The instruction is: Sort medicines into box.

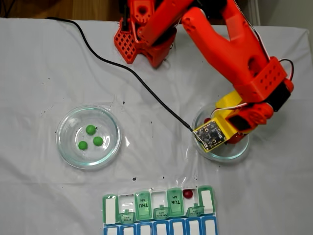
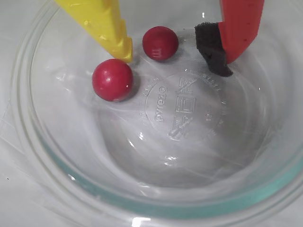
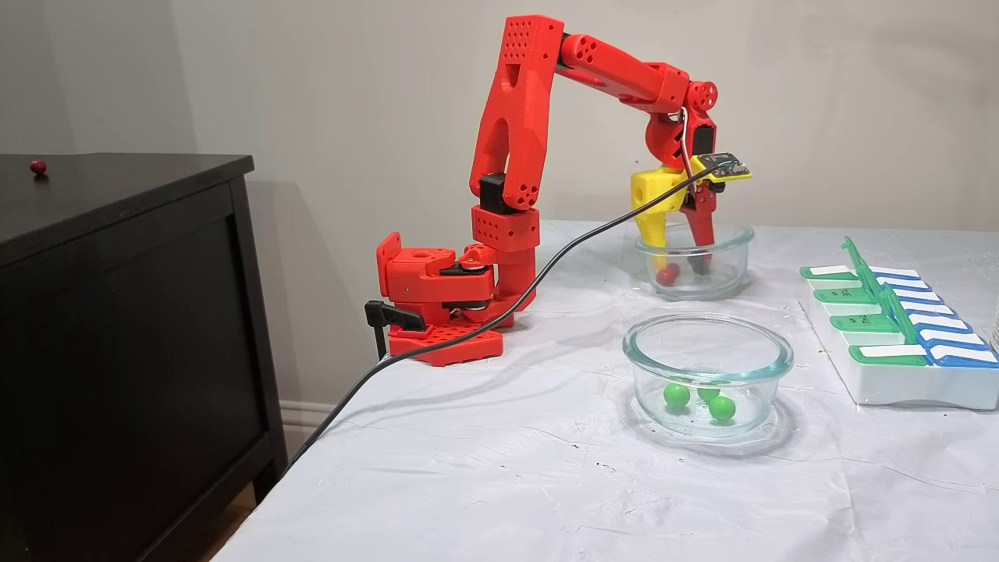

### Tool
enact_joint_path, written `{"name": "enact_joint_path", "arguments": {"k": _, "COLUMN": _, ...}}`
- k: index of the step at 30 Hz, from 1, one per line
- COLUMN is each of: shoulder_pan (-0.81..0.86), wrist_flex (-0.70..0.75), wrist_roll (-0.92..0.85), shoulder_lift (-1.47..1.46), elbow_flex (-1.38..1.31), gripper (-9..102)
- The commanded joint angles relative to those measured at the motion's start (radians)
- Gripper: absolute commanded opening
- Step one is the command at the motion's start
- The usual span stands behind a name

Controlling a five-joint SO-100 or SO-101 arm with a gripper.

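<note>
Down in the pyrex-embossed dish (image 2: 156, 198), claw (image 2: 177, 59) half open around one red ball (image 2: 160, 43); box (image 1: 146, 205) lids read TUE, THU, AM.

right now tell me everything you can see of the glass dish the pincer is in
The glass dish is round, clear and thick-walled, with a greenish rim and embossed lettering on its base. It stands upright on the white cloth. Two dark red balls lie on its bottom. The open pincer reaches inside, with its yellow finger against one ball.

Two glass dishes (image 1: 67, 147) (image 1: 230, 152) on white cloth (image 1: 39, 73).
</note>
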Motion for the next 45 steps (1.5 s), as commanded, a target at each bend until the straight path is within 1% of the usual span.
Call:
{"name": "enact_joint_path", "arguments": {"k": 1, "shoulder_pan": -0.067, "wrist_flex": 0.046, "wrist_roll": -0.015, "shoulder_lift": 0.023, "elbow_flex": -0.008, "gripper": 16}}
{"name": "enact_joint_path", "arguments": {"k": 3, "shoulder_pan": -0.077, "wrist_flex": 0.049, "wrist_roll": -0.015, "shoulder_lift": 0.025, "elbow_flex": 0.0, "gripper": 13}}
{"name": "enact_joint_path", "arguments": {"k": 6, "shoulder_pan": -0.089, "wrist_flex": 0.051, "wrist_roll": -0.025, "shoulder_lift": 0.026, "elbow_flex": 0.012, "gripper": 3}}
{"name": "enact_joint_path", "arguments": {"k": 9, "shoulder_pan": -0.092, "wrist_flex": 0.049, "wrist_roll": -0.028, "shoulder_lift": 0.023, "elbow_flex": 0.017, "gripper": 0}}
{"name": "enact_joint_path", "arguments": {"k": 13, "shoulder_pan": -0.069, "wrist_flex": 0.038, "wrist_roll": -0.026, "shoulder_lift": 0.014, "elbow_flex": 0.005, "gripper": 0}}
{"name": "enact_joint_path", "arguments": {"k": 16, "shoulder_pan": 0.005, "wrist_flex": 0.015, "wrist_roll": -0.035, "shoulder_lift": 0.018, "elbow_flex": -0.052, "gripper": 0}}
{"name": "enact_joint_path", "arguments": {"k": 23, "shoulder_pan": 0.137, "wrist_flex": 0.051, "wrist_roll": -0.115, "shoulder_lift": 0.117, "elbow_flex": -0.14, "gripper": 0}}
{"name": "enact_joint_path", "arguments": {"k": 26, "shoulder_pan": 0.176, "wrist_flex": 0.075, "wrist_roll": -0.147, "shoulder_lift": 0.167, "elbow_flex": -0.17, "gripper": 0}}
{"name": "enact_joint_path", "arguments": {"k": 32, "shoulder_pan": 0.256, "wrist_flex": 0.169, "wrist_roll": -0.206, "shoulder_lift": 0.242, "elbow_flex": -0.275, "gripper": 0}}
{"name": "enact_joint_path", "arguments": {"k": 36, "shoulder_pan": 0.324, "wrist_flex": 0.196, "wrist_roll": -0.247, "shoulder_lift": 0.301, "elbow_flex": -0.333, "gripper": 0}}
{"name": "enact_joint_path", "arguments": {"k": 42, "shoulder_pan": 0.486, "wrist_flex": 0.179, "wrist_roll": -0.407, "shoulder_lift": 0.341, "elbow_flex": -0.364, "gripper": 0}}
{"name": "enact_joint_path", "arguments": {"k": 45, "shoulder_pan": 0.583, "wrist_flex": 0.054, "wrist_roll": -0.448, "shoulder_lift": 0.341, "elbow_flex": -0.333, "gripper": 0}}
